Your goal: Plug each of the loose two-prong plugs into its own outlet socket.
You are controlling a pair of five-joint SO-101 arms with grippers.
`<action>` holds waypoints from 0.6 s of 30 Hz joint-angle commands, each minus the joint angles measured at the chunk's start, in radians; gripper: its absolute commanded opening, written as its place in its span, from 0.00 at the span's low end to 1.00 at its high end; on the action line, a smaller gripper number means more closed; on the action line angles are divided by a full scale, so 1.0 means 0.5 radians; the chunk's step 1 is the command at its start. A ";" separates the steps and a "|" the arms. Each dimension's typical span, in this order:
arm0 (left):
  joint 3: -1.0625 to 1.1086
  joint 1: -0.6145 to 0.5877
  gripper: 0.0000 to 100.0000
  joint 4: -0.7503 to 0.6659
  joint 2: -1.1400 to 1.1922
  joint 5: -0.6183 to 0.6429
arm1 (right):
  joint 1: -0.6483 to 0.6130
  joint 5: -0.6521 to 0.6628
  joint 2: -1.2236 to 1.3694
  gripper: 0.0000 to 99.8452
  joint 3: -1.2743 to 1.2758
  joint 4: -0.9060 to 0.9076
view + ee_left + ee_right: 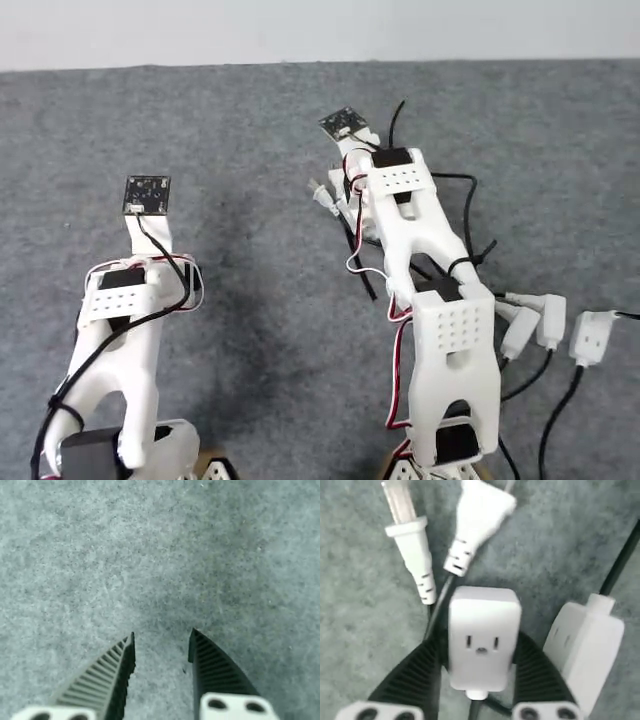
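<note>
The counter is covered in grey, felt-like matting with a fine speckled nap. In the left wrist view the left gripper hangs over bare matting. Its two black, saw-ribbed wedge jaws are partly open with nothing between them.

In the right wrist view the right gripper has its ribbed black jaws pinching a white outlet socket. This is a smooth plastic block with rounded corners, and its face shows two narrow slots above a small round hole. It fills the centre of the frame.

In the upper left lies a slim plug with a ridged strain relief and pale prongs pointing to the top edge. Just beside it, at top centre, is a broader plug that tapers to a ribbed collar joining a black cord. A second socket block, equally glossy and boxy, lies tilted at the right edge.

In the high view the white, perforated right arm stretches toward upper centre, with a small pronged plug at its left. At lower right a boxy white cord end lies on the matting.
</note>
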 commanded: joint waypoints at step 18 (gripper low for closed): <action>-0.008 -0.009 0.17 -0.080 -0.006 -0.028 | -0.201 -0.669 -1.100 0.01 0.377 0.683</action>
